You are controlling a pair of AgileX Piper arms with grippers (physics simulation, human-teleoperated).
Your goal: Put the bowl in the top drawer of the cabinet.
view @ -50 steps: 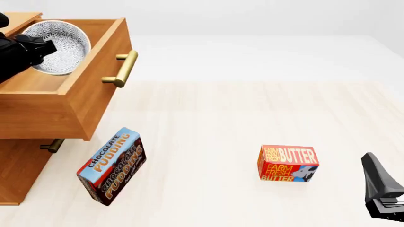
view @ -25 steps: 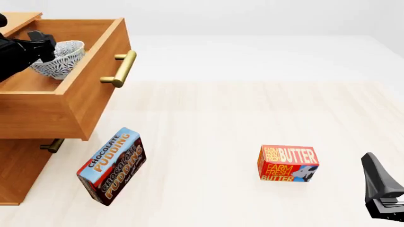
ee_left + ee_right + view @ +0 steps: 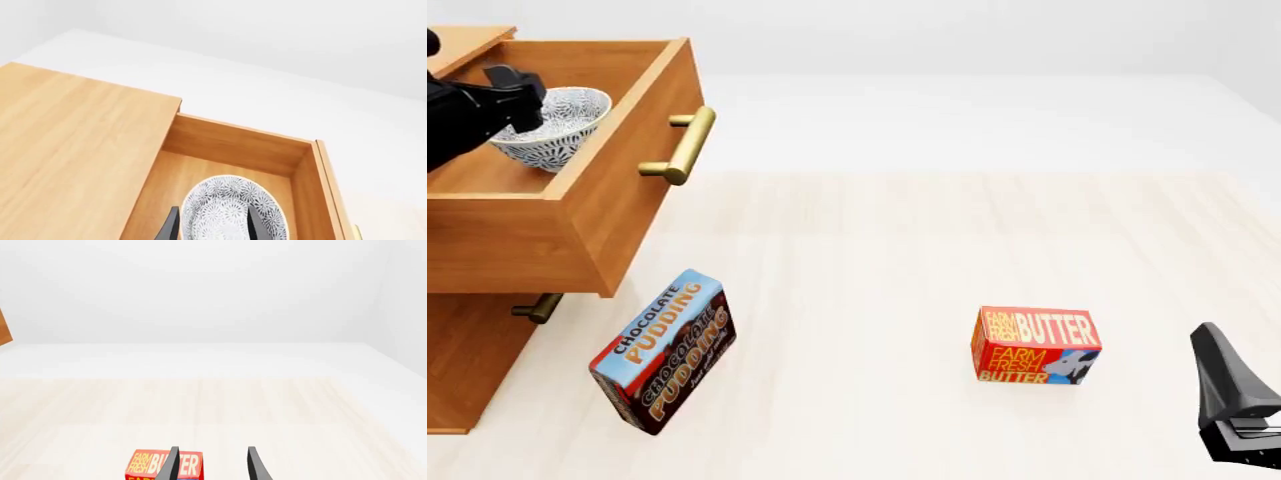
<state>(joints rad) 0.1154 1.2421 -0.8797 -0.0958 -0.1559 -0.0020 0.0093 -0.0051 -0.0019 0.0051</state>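
Observation:
The white speckled bowl [image 3: 561, 128] sits upright on the floor of the pulled-out top drawer [image 3: 627, 190] of the brown cabinet [image 3: 465, 370]. My left gripper [image 3: 518, 98] hovers over the bowl's near rim, its fingers apart. In the left wrist view the bowl [image 3: 220, 200] lies beyond the open left gripper [image 3: 212, 212], inside the drawer [image 3: 233, 145], with the cabinet top [image 3: 67, 150] beside it. My right gripper [image 3: 1214, 350] rests at the table's near right corner, open and empty. In its own view the right gripper [image 3: 212, 452] points past the butter box.
A chocolate pudding box [image 3: 663, 350] lies tilted on the table just below the drawer front. A red butter box [image 3: 1037, 345] [image 3: 160, 465] stands to the left of the right gripper. The lower drawer's brass handle [image 3: 534, 305] shows under the open drawer.
The bowl left the left gripper's hold: it hung tilted over the drawer, dropped, and now rests upright on the drawer floor. The right arm stayed still.

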